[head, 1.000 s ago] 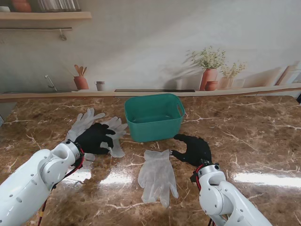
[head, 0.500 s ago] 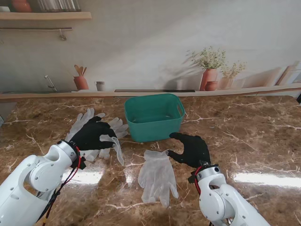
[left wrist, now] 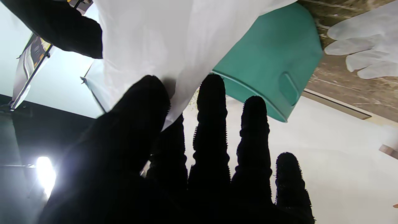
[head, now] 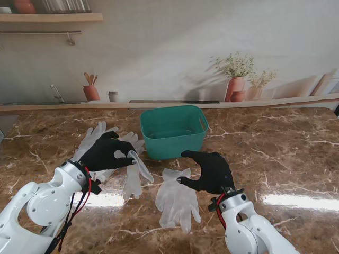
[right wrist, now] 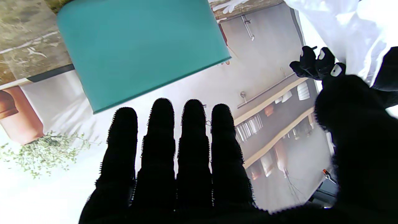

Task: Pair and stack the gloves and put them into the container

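Observation:
My left hand (head: 107, 152) is pinching a thin white glove (head: 133, 178), which hangs from its fingertips just above the table, left of the teal container (head: 174, 130). In the left wrist view the glove (left wrist: 149, 46) is pinched between thumb and fingers, with the container (left wrist: 270, 62) beyond. Another white glove (head: 177, 198) lies flat in front of the container. My right hand (head: 210, 172) hovers open at that glove's right edge, fingers spread, holding nothing. More white gloves (head: 94, 135) lie on the table to the left, partly hidden by my left hand.
The brown marble table (head: 286, 153) ends at a ledge along the back wall. The wall shows printed pots and plants (head: 235, 79). In the right wrist view the container (right wrist: 140, 46) fills the upper left, and my left hand's fingers (right wrist: 314, 63) appear beside the hanging glove (right wrist: 342, 28).
My left hand has lifted one glove off the left pile and carried it right. My right hand has risen and shifted slightly left over the flat glove's edge.

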